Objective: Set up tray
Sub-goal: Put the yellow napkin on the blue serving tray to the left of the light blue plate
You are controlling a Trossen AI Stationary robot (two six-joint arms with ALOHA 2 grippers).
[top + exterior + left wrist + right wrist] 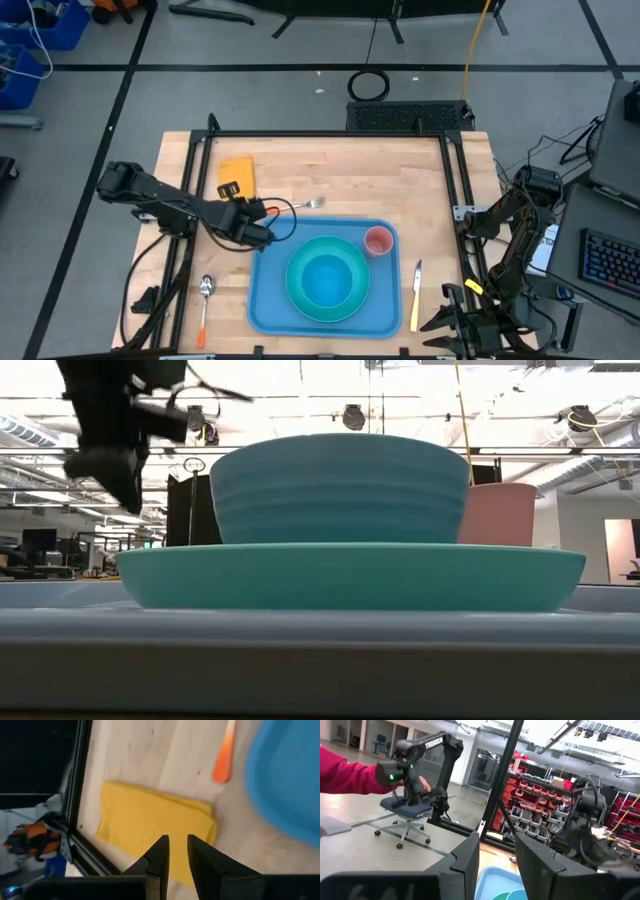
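Blue tray (268, 305) on the near middle of the wooden table (330, 165), carrying a turquoise plate (295, 290) with a blue bowl (328, 278) inside and a pink cup (378, 241) at the far right corner. Fork (312, 203) just beyond the tray's far edge, spoon (205, 300) left of it, knife (416, 292) right of it. Yellow cloth (237, 174) at far left. Left gripper (265, 232) by the tray's far left corner, fingers (156, 855) slightly apart, holding nothing. Right gripper (470, 328) parked off the near right edge, fingers (470, 855) apart. Red sleeve (345, 775) in the room beyond
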